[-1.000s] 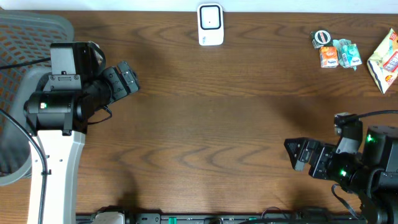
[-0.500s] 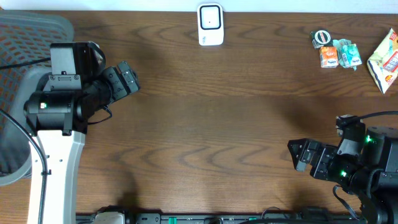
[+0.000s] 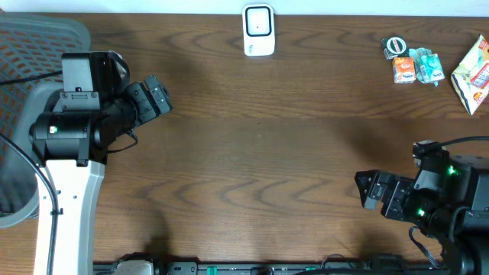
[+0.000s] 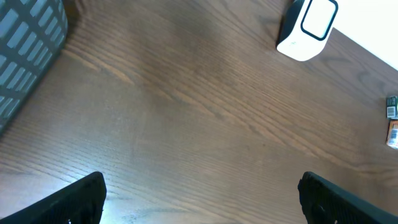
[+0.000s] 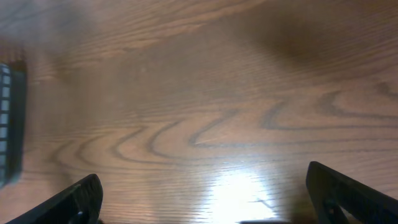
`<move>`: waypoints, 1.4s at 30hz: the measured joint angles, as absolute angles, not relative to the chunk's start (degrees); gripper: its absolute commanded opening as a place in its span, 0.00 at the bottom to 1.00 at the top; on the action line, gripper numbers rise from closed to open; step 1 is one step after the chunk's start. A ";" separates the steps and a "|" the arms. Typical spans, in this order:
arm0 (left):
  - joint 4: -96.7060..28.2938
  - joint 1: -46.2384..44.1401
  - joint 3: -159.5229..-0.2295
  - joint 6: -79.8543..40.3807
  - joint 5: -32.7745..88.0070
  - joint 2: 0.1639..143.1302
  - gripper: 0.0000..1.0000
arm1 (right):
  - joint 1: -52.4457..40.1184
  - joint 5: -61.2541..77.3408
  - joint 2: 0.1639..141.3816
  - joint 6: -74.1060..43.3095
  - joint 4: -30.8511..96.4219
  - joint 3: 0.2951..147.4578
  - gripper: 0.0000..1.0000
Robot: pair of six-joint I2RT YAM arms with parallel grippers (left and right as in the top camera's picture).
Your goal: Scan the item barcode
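Observation:
The white barcode scanner (image 3: 258, 30) stands at the table's far edge, middle; the left wrist view has the scanner (image 4: 308, 28) at its top right. Small items lie at the far right: a tape roll (image 3: 394, 46), an orange packet (image 3: 404, 69), a teal packet (image 3: 428, 66) and a yellow-and-red snack bag (image 3: 474, 74). My left gripper (image 3: 155, 95) is open over bare wood at the left, with nothing between its fingers (image 4: 78, 199). Low on the right, my right gripper (image 3: 367, 189) is also open and empty, far from the items.
A grey mesh basket (image 3: 34, 38) sits at the far left corner, and its wall (image 4: 28, 59) fills the upper left of the left wrist view. A dark slatted edge (image 5: 9, 118) shows at the left of the right wrist view. Brown wood table (image 3: 260, 153) lies between the arms.
The right gripper has drawn back slightly toward the right. The left arm and the items have not moved.

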State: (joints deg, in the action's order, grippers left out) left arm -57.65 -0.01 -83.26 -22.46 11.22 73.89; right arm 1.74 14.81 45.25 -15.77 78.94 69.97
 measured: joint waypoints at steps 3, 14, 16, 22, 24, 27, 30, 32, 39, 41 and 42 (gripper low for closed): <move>-57.65 -0.01 -83.26 -22.46 11.22 73.89 0.98 | 1.96 14.24 45.25 -15.27 75.92 67.44 0.99; -57.65 -0.01 -83.26 -22.46 11.25 73.89 0.98 | 3.42 13.39 26.15 -14.59 44.07 42.28 0.99; -57.67 -0.01 -83.26 -22.46 11.25 73.89 0.98 | 4.43 12.60 22.79 -14.55 38.79 37.58 0.99; -57.65 -0.01 -83.26 -22.46 11.22 73.89 0.98 | 5.15 11.46 13.89 -14.50 22.26 23.73 0.99; -57.65 -0.01 -83.26 -22.46 11.25 73.89 0.98 | 5.10 11.42 11.55 -14.46 16.78 19.70 0.99; -57.65 -0.01 -83.26 -22.46 11.22 73.89 0.98 | 4.03 11.07 7.29 -14.44 7.79 12.80 0.99; -57.63 -0.01 -83.26 -22.46 11.22 73.89 0.98 | 3.05 10.70 5.04 -14.46 2.46 9.08 0.99; -57.67 -0.01 -83.26 -22.46 11.22 73.89 0.98 | 2.35 10.35 3.40 -14.44 -0.12 6.35 0.99; -57.65 -0.01 -83.26 -22.46 11.22 73.89 0.98 | 1.61 8.05 0.95 -14.44 -5.87 0.73 0.99; -57.65 -0.01 -83.26 -22.46 11.22 73.89 0.98 | 1.23 7.40 0.93 -14.44 -6.07 0.56 0.99; -57.65 -0.01 -83.26 -22.46 11.22 73.89 0.98 | 1.06 7.14 0.91 -14.44 -6.11 0.56 0.99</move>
